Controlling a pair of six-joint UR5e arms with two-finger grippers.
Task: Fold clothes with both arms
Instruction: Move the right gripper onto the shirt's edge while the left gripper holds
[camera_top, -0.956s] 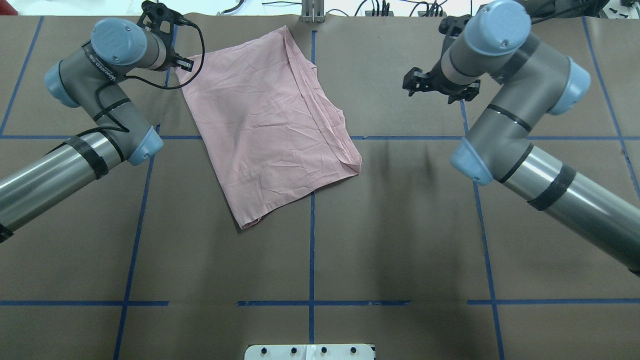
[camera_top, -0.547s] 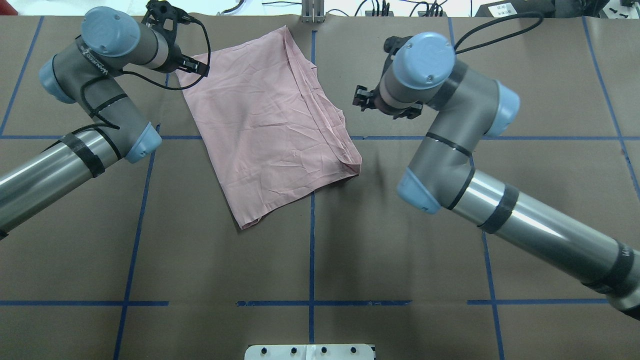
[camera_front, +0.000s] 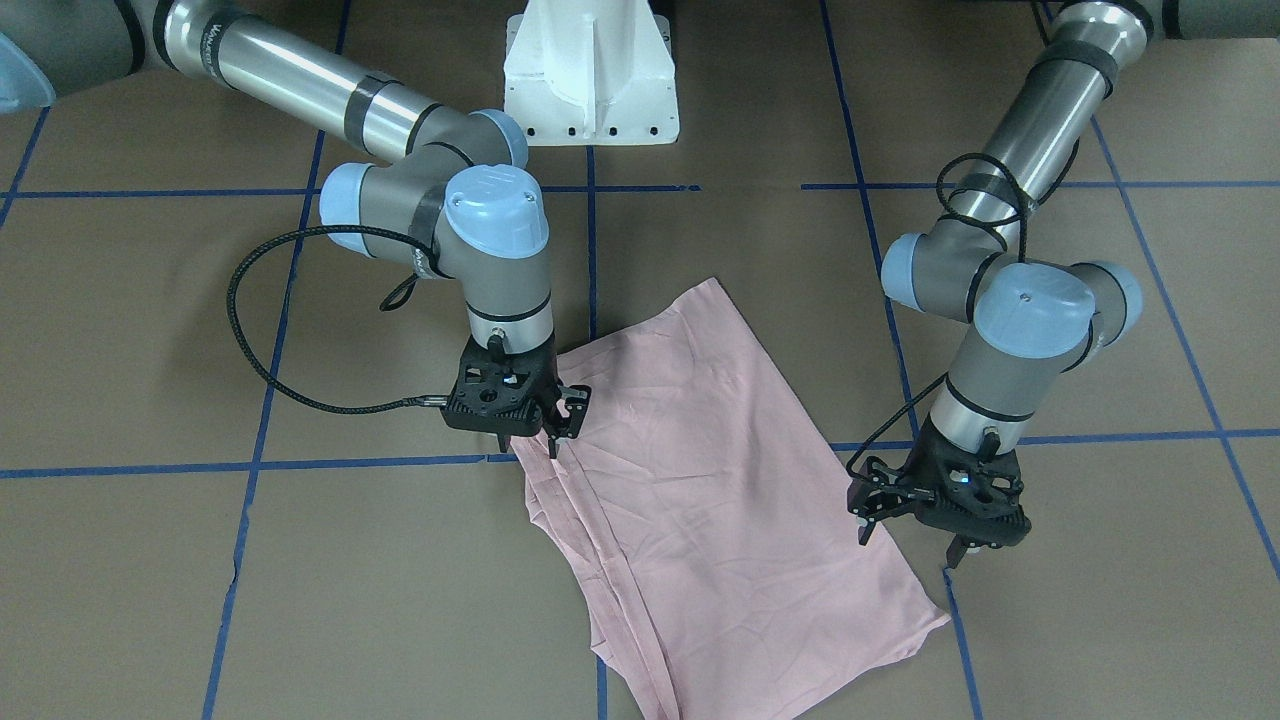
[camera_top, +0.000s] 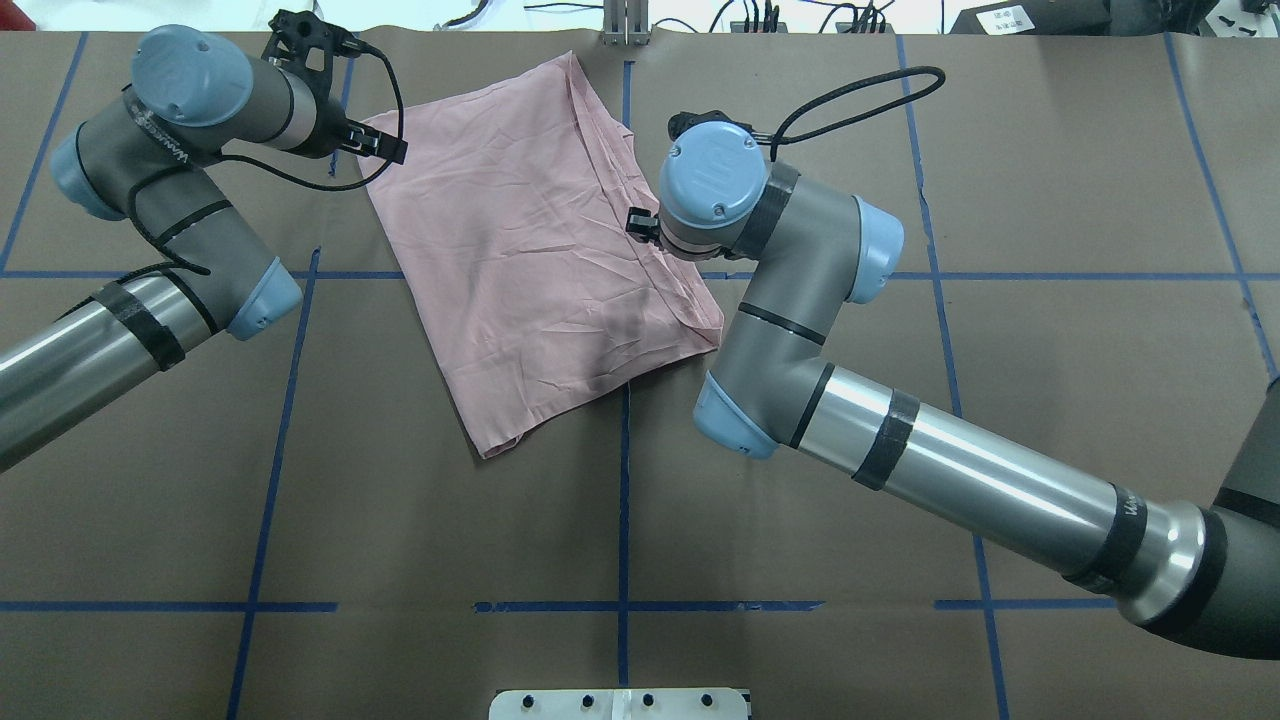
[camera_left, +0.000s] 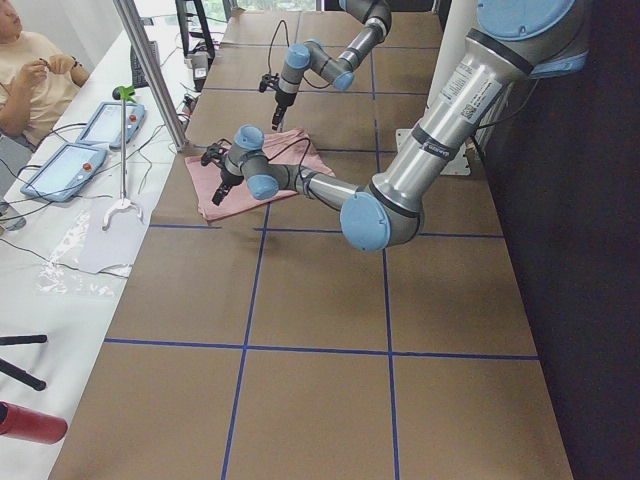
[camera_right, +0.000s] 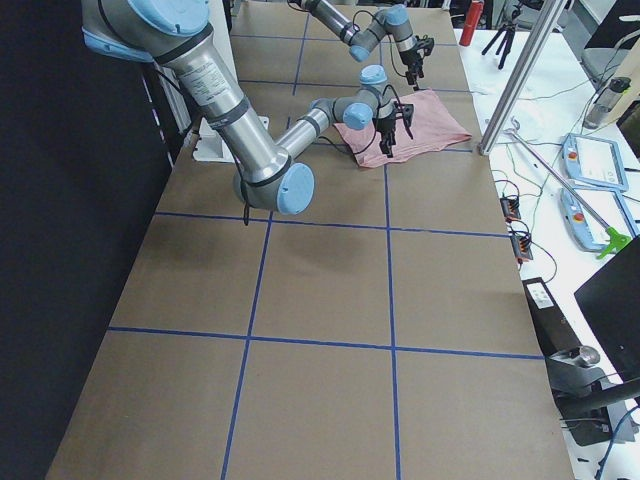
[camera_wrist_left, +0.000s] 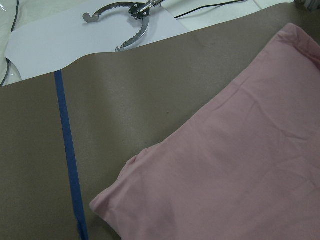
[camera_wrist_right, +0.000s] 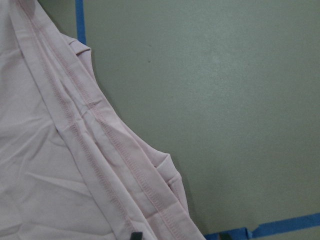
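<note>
**Left gripper** (camera_front: 908, 540): black two-finger pincer, fingers spread wide, nothing between them. It hangs just over the shirt's edge at the lower right of the front-facing view.

**Right gripper** (camera_front: 563, 432): same pattern, fingers apart, nothing held. Its tips are at the shirt's layered, stitched hem, centre-left of that view; whether they touch the cloth cannot be told.

**Pale pink T-shirt** (camera_top: 520, 250): folded to a rough rectangle, plain side up, creased. It lies flat and askew at the upper centre of the overhead view, between the two grippers.

**Brown paper table cover** (camera_top: 900, 480): matt, ruled into squares by blue tape lines (camera_top: 622, 500).

**White pedestal base** (camera_front: 590, 70): top centre of the front-facing view.

**White side bench** (camera_left: 90, 250): along the left edge of the left-side view. It carries blue-edged tablets (camera_left: 60, 170), with an aluminium post (camera_left: 150, 70) beside it.

**Seated person** (camera_left: 30, 70): upper left corner of the left-side view.

**Serrated metal stand foot** (camera_wrist_left: 127, 12): on a white sheet, top of the left wrist view.
</note>
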